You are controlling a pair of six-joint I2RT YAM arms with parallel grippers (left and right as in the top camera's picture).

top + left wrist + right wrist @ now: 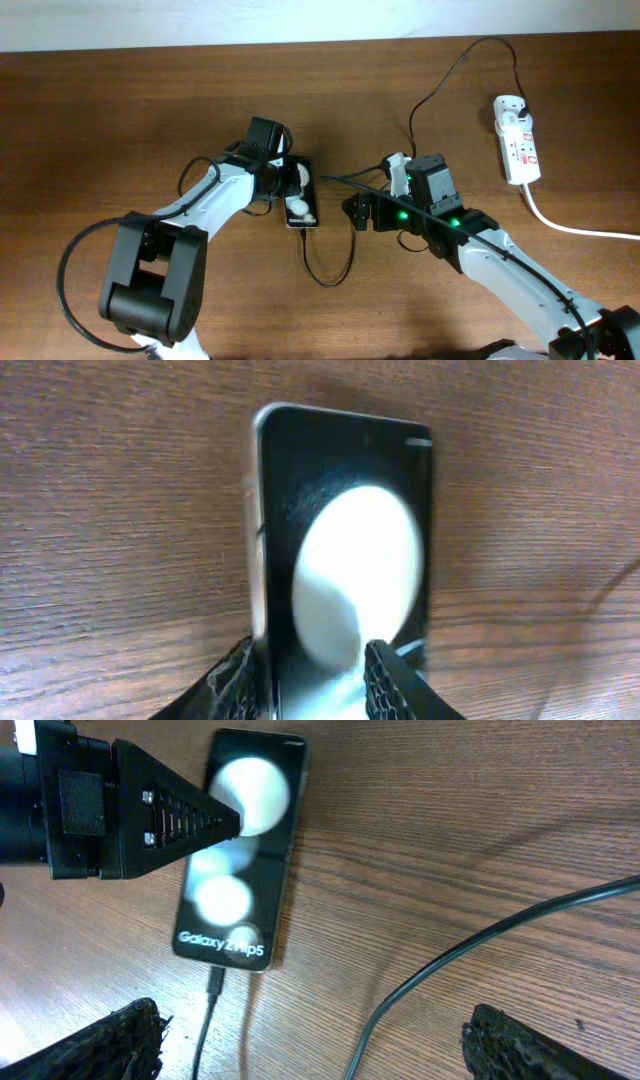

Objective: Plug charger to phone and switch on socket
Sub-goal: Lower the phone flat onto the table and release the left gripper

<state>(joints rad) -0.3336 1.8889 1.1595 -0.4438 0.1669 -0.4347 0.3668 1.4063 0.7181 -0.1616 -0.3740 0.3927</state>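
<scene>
The black phone lies on the table, its screen reflecting white round spots and showing "Galaxy Z Flip5" near its lower end. My left gripper is part open at the phone, and the phone fills the left wrist view. The charger's black connector sits in the phone's bottom port. Its thin black cable loops away across the table. My right gripper is open and empty just right of the phone's lower end. The white socket lies at the far right.
The socket's thick white cord runs off the right edge. The black cable arcs up near the table's back edge and down to the socket. The table is brown wood.
</scene>
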